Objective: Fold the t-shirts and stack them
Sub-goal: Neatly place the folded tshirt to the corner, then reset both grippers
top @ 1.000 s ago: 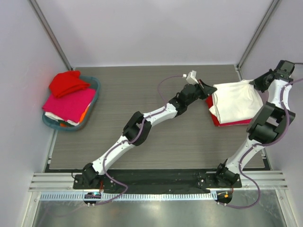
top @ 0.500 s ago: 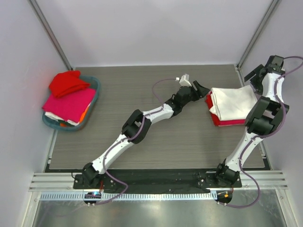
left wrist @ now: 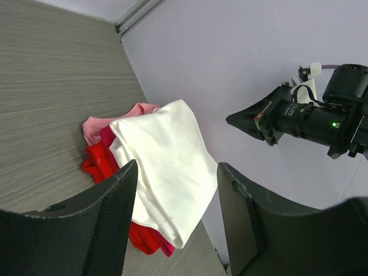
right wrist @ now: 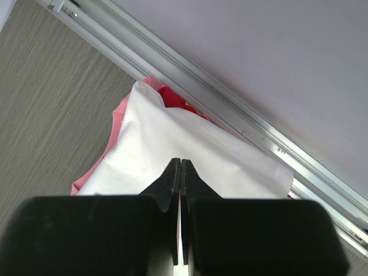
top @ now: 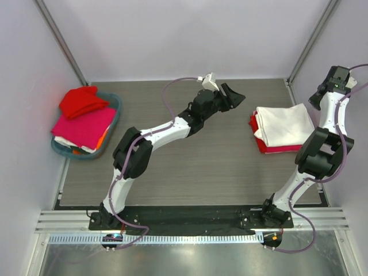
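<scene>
At the far left of the grey table (top: 190, 172), a teal basket (top: 113, 105) sits against the side wall, holding a bunched red tee (top: 82, 100) at its far end and a flat magenta-pink tee (top: 83, 127) across the rest, with scraps of orange and white cloth showing underneath at the near rim. The left arm (top: 132, 154) rises from its base at the near edge, bends sharply at the elbow, and reaches in a long diagonal toward the far middle of the table. The left gripper (top: 236, 96) is at the end of that reach, pointing right toward the folded pile and well apart from it. Its jaws are spread and nothing is between them; in the left wrist view the two dark fingers (left wrist: 109, 218) frame the pile from a distance. To the right lies the stack: a folded white tee (top: 284, 123) on top, with red, magenta and pale pink layers (left wrist: 98, 164) showing along its near and left edges. The stack rests on the table close to the right-hand rail (right wrist: 230, 109). The right arm (top: 319, 155) climbs from its base, folds at the elbow, and rises steeply along the right wall. The right gripper (top: 316, 100) hangs above the far right corner of the stack, its jaws pressed tightly together and gripping nothing.
</scene>
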